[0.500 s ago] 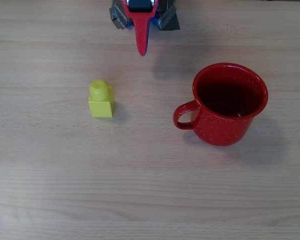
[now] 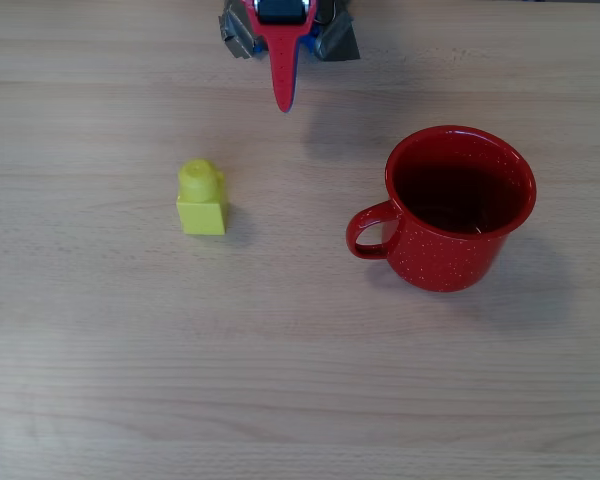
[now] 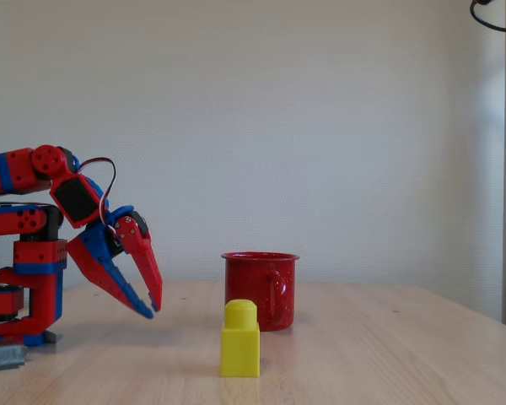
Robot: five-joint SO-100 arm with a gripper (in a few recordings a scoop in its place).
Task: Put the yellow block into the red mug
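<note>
- The hand hung closed, tips together, gripping nothing, above the worktop.
- The red mug stood empty; the yellow block sat left of it.

A: How's the light in the overhead view?

B: Bright and even, soft daylight. The red mug throws a faint shadow toward the lower right, the yellow block a small one to its right, and the gripper a pale smudge at upper centre of the table.

A: Sharpness?

B: Crisp, no glare; the mug's inside is dark.

A: And the fixed view?

B: Slightly dimmer, flat light on the wall, soft shadows under things, no blur.
</note>
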